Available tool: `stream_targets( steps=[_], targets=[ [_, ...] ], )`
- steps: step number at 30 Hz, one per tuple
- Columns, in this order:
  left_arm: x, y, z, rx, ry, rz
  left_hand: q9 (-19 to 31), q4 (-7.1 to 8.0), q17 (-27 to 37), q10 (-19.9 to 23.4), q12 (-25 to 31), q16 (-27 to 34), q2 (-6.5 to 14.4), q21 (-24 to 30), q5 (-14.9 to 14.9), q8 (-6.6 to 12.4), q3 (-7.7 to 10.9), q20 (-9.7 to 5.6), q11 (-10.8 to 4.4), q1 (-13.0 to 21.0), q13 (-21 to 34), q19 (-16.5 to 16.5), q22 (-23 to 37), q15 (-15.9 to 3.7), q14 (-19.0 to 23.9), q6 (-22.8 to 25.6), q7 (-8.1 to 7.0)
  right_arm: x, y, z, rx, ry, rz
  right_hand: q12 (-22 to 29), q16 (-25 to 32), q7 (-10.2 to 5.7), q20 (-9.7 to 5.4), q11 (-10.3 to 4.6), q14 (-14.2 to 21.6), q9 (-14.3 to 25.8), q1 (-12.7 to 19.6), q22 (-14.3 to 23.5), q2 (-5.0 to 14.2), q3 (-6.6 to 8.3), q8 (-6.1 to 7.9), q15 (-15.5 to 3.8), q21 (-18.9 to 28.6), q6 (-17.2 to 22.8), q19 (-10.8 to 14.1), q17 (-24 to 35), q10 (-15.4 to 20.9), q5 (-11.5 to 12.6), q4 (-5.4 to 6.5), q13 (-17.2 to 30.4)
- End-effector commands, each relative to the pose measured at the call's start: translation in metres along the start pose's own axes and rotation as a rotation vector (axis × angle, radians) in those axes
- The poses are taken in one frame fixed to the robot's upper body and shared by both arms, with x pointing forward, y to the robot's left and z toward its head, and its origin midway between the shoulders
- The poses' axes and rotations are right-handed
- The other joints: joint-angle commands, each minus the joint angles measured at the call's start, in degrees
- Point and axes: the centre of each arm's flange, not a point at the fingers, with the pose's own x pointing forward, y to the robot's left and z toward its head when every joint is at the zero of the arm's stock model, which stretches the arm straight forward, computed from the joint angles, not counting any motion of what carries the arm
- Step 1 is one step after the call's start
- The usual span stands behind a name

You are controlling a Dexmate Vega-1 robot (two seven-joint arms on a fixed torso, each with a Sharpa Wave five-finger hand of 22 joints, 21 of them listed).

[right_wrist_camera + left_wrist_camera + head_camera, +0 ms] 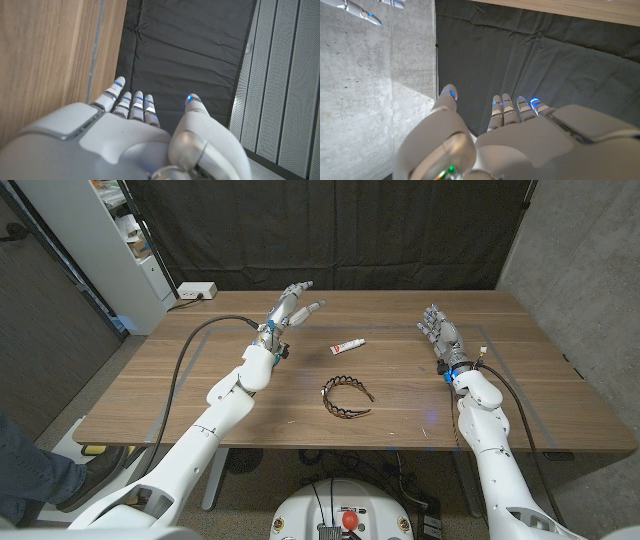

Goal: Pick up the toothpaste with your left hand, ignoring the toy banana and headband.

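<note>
Head view of a wooden table [200,380] with both arms raised over it. The task's thing, a small white toothpaste tube with a red end [348,346], lies flat near the table's middle, somewhat toward the far edge. Its long axis runs roughly along the table's length, tilted slightly, with the red end pointing toward the left edge. The white left hand [290,308] hovers above the table nearer the far edge, to the left of the tube and slightly beyond it; its fingers are spread and extended and it holds nothing. The tube thus lies to the hand's right and a little toward the near edge, apart from it. The white right hand [440,330] stands on the tube's other side, nearer the right edge, fingers up and apart, also empty. Both hands are near the tube, the left judged somewhat closer. A thin black toothed headband [346,397], arched and open toward the right edge, lies between the tube and the near edge, well apart from either hand; no toy banana can be made out.

The left wrist view looks along the palm side of the left hand [515,135] toward a dark curtain [545,65], fingertips straight and unloaded. The right wrist view confirms the right hand [135,135] open beside the table surface.
</note>
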Motion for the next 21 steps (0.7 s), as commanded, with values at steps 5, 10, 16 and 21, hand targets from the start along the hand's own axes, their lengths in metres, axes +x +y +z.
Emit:
stream_targets(
  steps=[5, 10, 16, 21],
  targets=[
    [0.005, -0.006, 0.010, 0.149, -0.002, 0.014, 0.23, -0.27, 0.26, 1.16, 0.36, -0.01, -0.23, 0.05, 0.57, 0.15, 0.88, 0.10, -0.41, 2.35, 0.28, 0.82, 0.10, 0.36, 0.69, 0.42, -0.38, 0.002, 0.005, -0.003, 0.007, -0.003, -0.003, 0.11, 0.05, 0.13, 0.27, 0.06, 0.25, 0.09, -0.14, 0.25, 0.09, 0.07, 0.29, 0.07, -0.04, 0.49, -0.21, 0.17, 0.42, 0.26, -0.36, 0.25],
    [0.009, -0.008, 0.017, 0.201, -0.014, 0.001, 0.25, -0.39, 0.26, 0.99, 0.18, 0.00, -0.43, -0.07, 0.79, 0.07, 1.13, 0.24, -0.91, 3.58, 0.31, 0.99, 0.04, 0.44, 0.94, 0.26, -0.76, 0.004, 0.005, -0.003, 0.010, -0.008, -0.007, 0.10, 0.02, 0.24, 0.24, 0.04, 0.24, 0.09, -0.14, 0.25, 0.10, 0.08, 0.28, 0.02, -0.04, 0.48, -0.24, 0.17, 0.42, 0.27, -0.39, 0.26],
    [0.012, -0.015, 0.023, 0.229, -0.019, 0.014, 0.28, -0.47, 0.26, 1.51, 0.25, 0.05, -0.77, -0.25, 1.06, 0.13, 1.40, 0.35, -1.27, 5.15, 0.34, 1.12, -0.01, 0.49, 1.33, 0.47, -0.95, 0.006, 0.006, -0.004, 0.013, -0.010, -0.007, 0.08, -0.01, 0.17, 0.29, 0.06, 0.21, 0.09, -0.15, 0.25, 0.09, 0.09, 0.29, 0.06, -0.04, 0.51, -0.26, 0.18, 0.44, 0.27, -0.41, 0.27],
    [0.015, -0.020, 0.025, 0.256, -0.010, 0.003, 0.29, -0.48, 0.26, 1.39, 0.12, -0.04, -1.12, -0.43, 1.21, 0.03, 1.50, 0.40, -0.92, 6.12, 0.37, 1.00, -0.03, 0.49, 1.27, 0.28, -1.00, 0.007, 0.006, -0.004, 0.012, -0.007, -0.006, 0.07, -0.03, 0.18, 0.33, 0.07, 0.23, 0.09, -0.12, 0.25, 0.10, 0.11, 0.28, 0.04, -0.05, 0.51, -0.29, 0.18, 0.44, 0.28, -0.45, 0.27]
  ],
)
